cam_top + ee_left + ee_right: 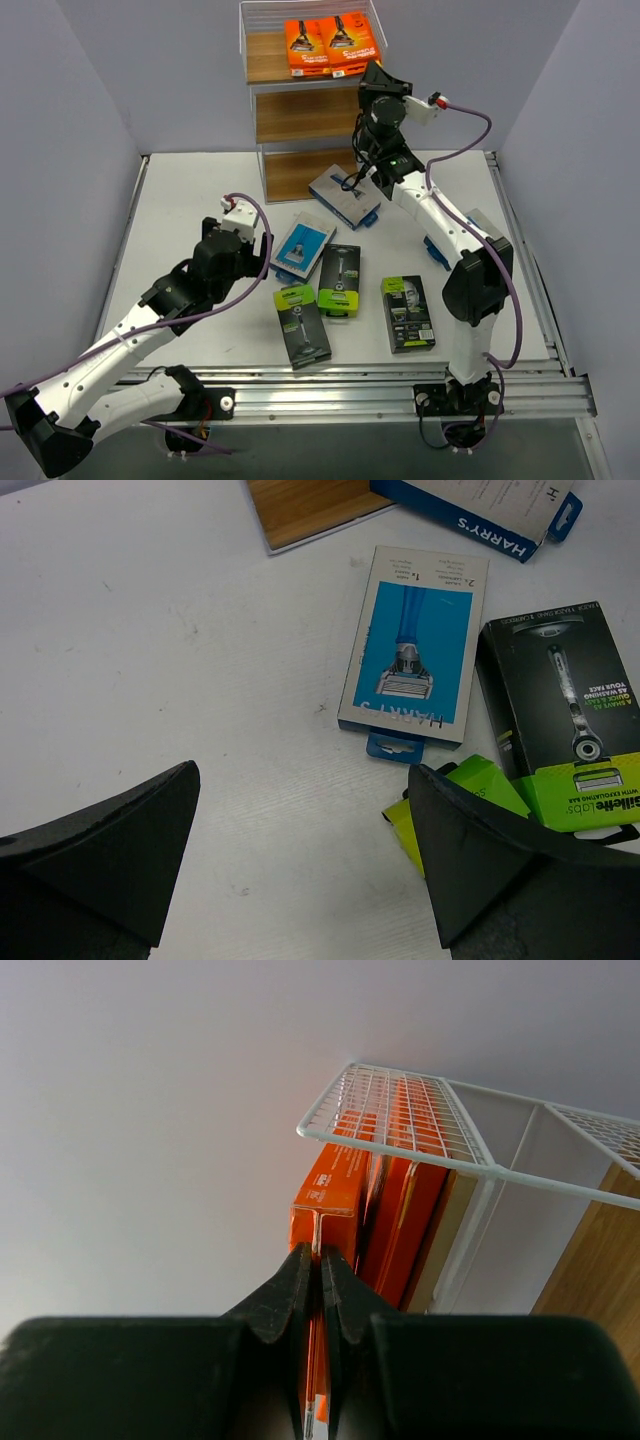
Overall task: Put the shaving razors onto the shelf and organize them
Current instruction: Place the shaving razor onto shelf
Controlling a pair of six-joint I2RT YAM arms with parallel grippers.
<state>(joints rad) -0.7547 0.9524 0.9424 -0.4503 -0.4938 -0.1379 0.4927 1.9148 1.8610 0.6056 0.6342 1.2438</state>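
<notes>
White table [180, 200] with the shelf [300, 115] at the back; two orange packs [307, 45] lie flat side by side on the fenced top tier. The rest are loose on the table: a blue-and-white pack [345, 197] right at the foot of the shelf, another blue-and-white one [410, 645] near the middle, a third partly hidden behind the right arm, and three black-and-green packs [339, 280] in a rough row closer to the arms. The right gripper [318, 1255] is up at the top tier, pinched tight on the thin edge flap of an orange pack [330, 1200]. The left gripper [302, 780] hovers over the table, jaws spread wide, nothing in them
</notes>
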